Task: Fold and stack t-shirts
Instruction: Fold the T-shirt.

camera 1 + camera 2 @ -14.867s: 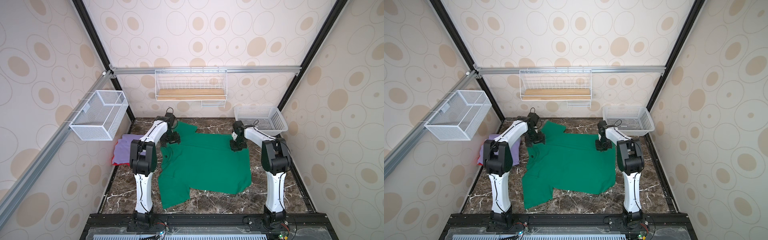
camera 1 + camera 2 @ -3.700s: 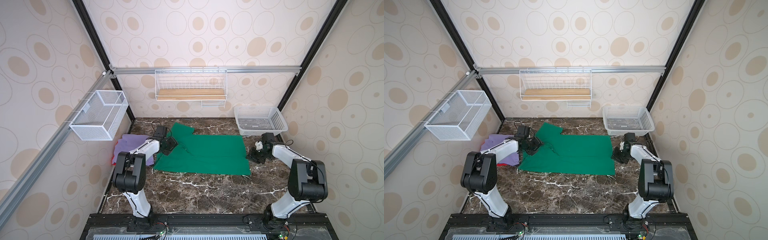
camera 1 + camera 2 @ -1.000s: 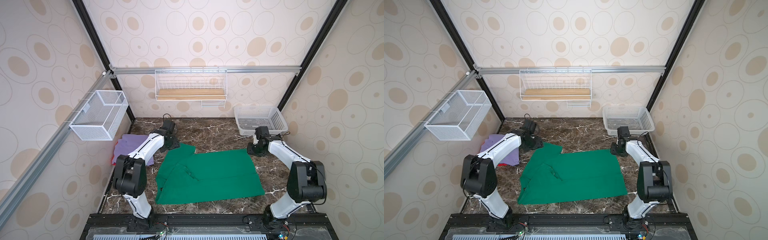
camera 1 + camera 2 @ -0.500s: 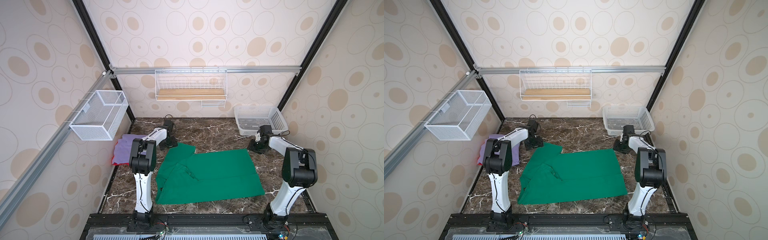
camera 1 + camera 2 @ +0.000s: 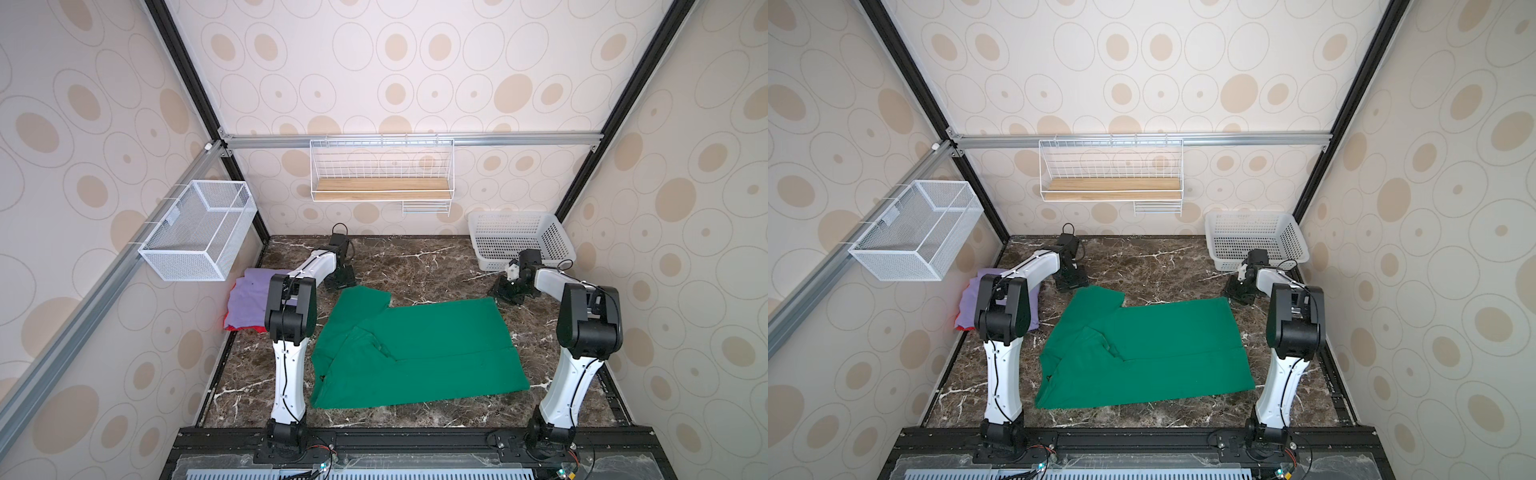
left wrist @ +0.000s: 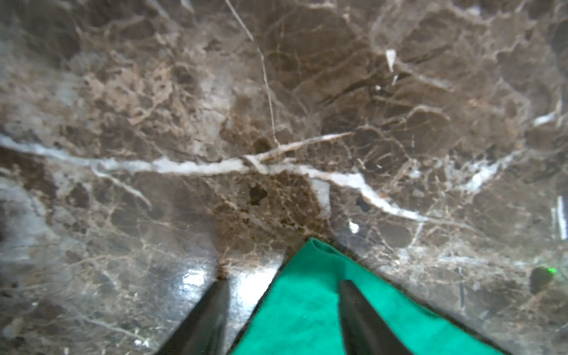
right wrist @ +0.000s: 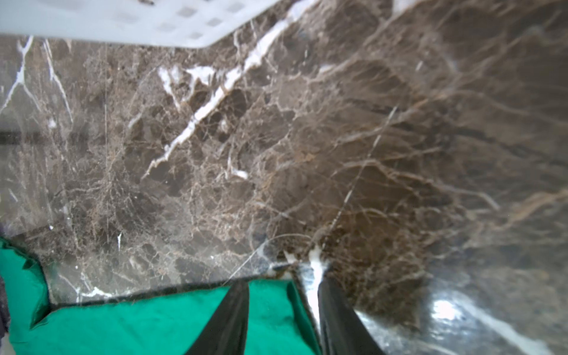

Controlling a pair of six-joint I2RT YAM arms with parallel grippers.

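1. Cloth fills mid-desk [image 5: 415,257]: in both top views the green tee [image 5: 415,345] lies flat and half-folded, one flap reaching toward the left claw [image 5: 340,282]. The purple tee [image 5: 249,299] rests on a red tee [image 5: 261,329] at the left edge, which we judge to be the stack.
2. Left wrist: the left claw [image 6: 282,282] stands parted astride the soft flap's corner, gripping nothing, likely poised to pinch.
3. Right wrist: the right claw [image 7: 284,282] is likewise parted over the tee's other far corner, on glossy veined marble.
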